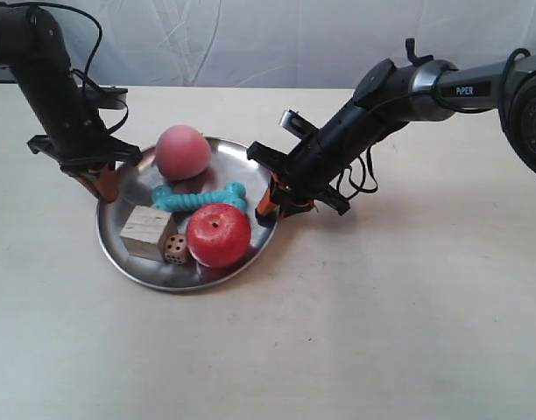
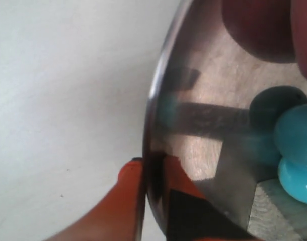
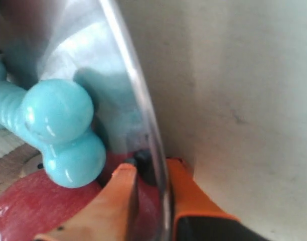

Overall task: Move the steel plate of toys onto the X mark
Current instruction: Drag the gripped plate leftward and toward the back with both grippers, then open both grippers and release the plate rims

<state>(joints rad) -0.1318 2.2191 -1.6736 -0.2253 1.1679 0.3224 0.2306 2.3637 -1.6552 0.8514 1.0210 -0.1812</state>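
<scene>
Release stage of a two-armed carry: the left gripper is closed on the rim of the steel plate, one orange finger outside the rim and the other inside it. The right gripper pinches the opposite rim in the same way, with its outer finger on the table side and its inner finger over the plate's floor. Beside the right grip lie the knobbed end of the teal bone and the red apple. The exterior view shows that pairing at the arm on its right, so the left gripper belongs to the arm at the exterior view's left. Within the plate the pink ball sits at the far side and the bone crosses the middle. The wooden cube, the small die and the apple occupy the near side, the die just beside the cube. Whether the plate rests on the pale table or hangs just off it cannot be told. The X mark is not to be made out in any view. Judged step: both holds secured, transport done. The next move calls for opening both grippers and backing away without tipping the plate, since any tilt would probably set the ball and apple rolling.
</scene>
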